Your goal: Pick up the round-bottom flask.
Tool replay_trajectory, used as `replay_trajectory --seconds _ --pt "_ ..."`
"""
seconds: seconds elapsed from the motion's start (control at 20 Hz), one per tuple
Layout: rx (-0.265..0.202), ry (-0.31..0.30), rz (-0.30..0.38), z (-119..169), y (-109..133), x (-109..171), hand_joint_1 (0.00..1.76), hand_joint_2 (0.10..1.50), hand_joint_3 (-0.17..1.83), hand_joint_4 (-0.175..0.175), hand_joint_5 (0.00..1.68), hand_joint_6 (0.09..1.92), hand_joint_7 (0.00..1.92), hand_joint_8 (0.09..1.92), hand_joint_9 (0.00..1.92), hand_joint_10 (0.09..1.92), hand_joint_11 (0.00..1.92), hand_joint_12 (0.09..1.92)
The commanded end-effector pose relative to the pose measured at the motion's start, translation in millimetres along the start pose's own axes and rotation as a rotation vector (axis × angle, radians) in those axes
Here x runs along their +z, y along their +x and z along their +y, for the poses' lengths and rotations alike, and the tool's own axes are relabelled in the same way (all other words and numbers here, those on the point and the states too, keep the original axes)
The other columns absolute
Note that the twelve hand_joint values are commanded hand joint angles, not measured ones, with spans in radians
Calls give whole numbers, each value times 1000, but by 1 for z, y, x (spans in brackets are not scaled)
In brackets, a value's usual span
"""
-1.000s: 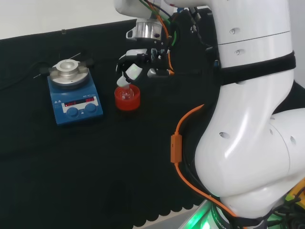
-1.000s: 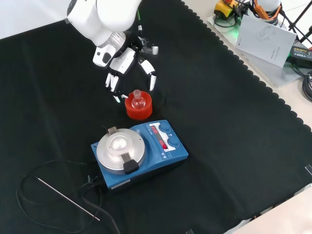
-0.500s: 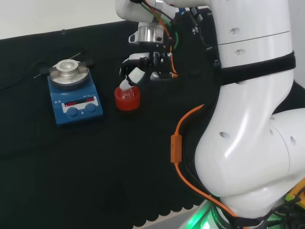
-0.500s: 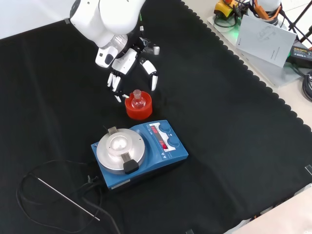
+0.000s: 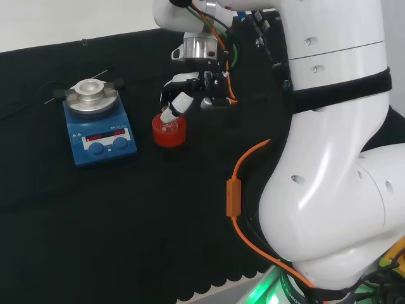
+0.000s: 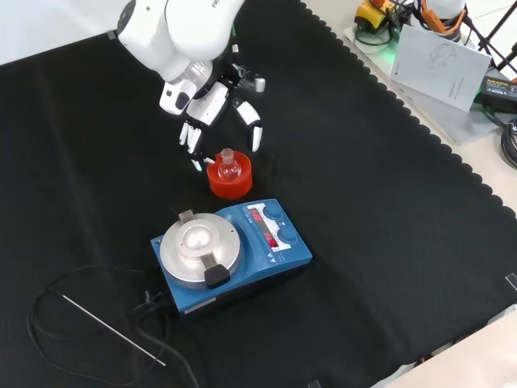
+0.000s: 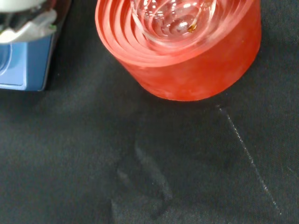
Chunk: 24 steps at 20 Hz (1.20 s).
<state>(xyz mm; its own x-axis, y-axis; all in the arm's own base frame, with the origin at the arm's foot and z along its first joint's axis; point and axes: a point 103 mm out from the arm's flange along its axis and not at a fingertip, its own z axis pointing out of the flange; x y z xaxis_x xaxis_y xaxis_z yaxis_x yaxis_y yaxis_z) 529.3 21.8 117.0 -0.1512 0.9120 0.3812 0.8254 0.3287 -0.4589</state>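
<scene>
A small clear round-bottom flask (image 6: 228, 167) sits upright in a red ribbed ring stand (image 6: 229, 180) on the black cloth. The head view shows the same stand (image 5: 169, 131) with the flask (image 5: 168, 125) in it. The hand (image 6: 216, 109) hangs open just above and behind the flask, its fingers spread and pointing down on either side of the neck without touching it. In the head view the hand (image 5: 187, 94) reaches the stand from the right, with a fingertip at the flask's neck. In the wrist view the stand (image 7: 187, 60) is close, with the flask's glass bulb (image 7: 173, 18) inside it.
A blue hotplate stirrer (image 6: 230, 253) with a round metal top stands right in front of the stand in the front view, and to the left as the stirrer (image 5: 98, 125) in the head view. Its cable and a thin rod (image 6: 109, 330) lie at the front left.
The hand has moved slightly down and closer to the flask, its fingers still spread. The flask and stand have not moved.
</scene>
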Motion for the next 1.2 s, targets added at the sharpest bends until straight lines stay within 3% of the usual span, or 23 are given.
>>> replay_trajectory --seconds 0.05,0.75,1.2 --pt "5 -2 -31 -2 0 4 742 366 786 -146 218 762 469 1011 488 1002 243 1492" --pt "3 -13 -58 1 1 1 869 351 823 -170 316 853 647 960 745 916 424 1428" --pt "-1 -10 -64 9 7 5 1006 343 882 -175 420 977 729 930 760 882 473 1405"
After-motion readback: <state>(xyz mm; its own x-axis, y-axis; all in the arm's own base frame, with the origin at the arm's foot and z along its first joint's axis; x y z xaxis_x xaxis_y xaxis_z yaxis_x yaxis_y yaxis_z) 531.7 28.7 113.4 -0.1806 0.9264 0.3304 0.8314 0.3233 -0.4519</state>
